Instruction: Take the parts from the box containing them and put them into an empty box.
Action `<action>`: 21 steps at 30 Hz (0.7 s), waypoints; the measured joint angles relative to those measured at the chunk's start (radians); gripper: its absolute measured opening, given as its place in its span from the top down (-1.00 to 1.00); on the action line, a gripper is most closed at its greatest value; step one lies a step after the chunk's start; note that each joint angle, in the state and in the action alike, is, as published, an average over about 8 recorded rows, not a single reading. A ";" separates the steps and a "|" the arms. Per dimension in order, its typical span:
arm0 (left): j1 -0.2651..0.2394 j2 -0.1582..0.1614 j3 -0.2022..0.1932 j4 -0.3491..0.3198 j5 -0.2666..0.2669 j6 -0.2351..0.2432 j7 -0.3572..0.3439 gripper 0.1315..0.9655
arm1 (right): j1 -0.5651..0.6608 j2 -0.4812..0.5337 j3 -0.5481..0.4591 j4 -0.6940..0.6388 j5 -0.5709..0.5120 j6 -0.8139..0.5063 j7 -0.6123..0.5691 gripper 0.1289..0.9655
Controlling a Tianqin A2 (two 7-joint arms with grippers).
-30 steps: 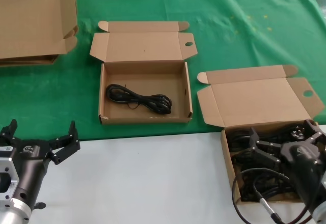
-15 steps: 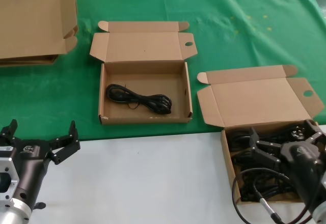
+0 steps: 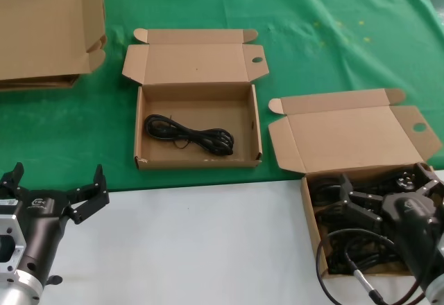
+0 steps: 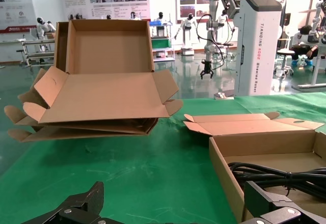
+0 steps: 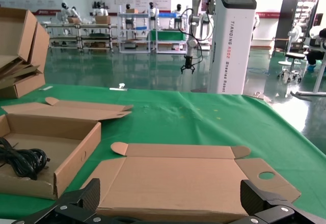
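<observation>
**Right gripper above the cables, left arm waiting**

Here the right gripper (image 3: pixel 388 194) hovers over the box containing them (image 3: pixel 311 211), its black fingers spread wide over the dark tangle of parts (image 3: pixel 347 249); nothing is pinched between them. That box stands at the table's near right corner, partly on the white surface (image 3: pixel 208 242), its plain lid (image 3: pixel 350 138) folded back onto the green cloth (image 3: pixel 326 48). Its walls stand below the gripper.

Well apart, the left gripper (image 3: pixel 59 194) hovers over the white strip at near left, fingers splayed, holding nothing, with bare table all around it.

Between the two, on the green cloth, lies the other box (image 3: pixel 198 161), lid (image 3: pixel 194 62) thrown back away from the robot. One coiled cable (image 3: pixel 189 135) already lies inside, stretched long from the left wall toward the right, sloping slightly nearer as it goes. A clear lane of cloth separates the two boxes.

At far left a stack of open cardboard (image 3: pixel 45 31) boxes rests on the cloth. Behind the table, the wrist views show a glossy hall floor and a tall white robot cabinet (image 4: pixel 257 40)
</observation>
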 joint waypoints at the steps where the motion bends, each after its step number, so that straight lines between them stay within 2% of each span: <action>1: 0.000 0.000 0.000 0.000 0.000 0.000 0.000 -1.00 | 0.000 0.000 0.000 0.000 0.000 0.000 0.000 -1.00; 21: 0.000 0.000 0.000 0.000 0.000 0.000 0.000 -1.00 | 0.000 0.000 0.000 0.000 0.000 0.000 0.000 -1.00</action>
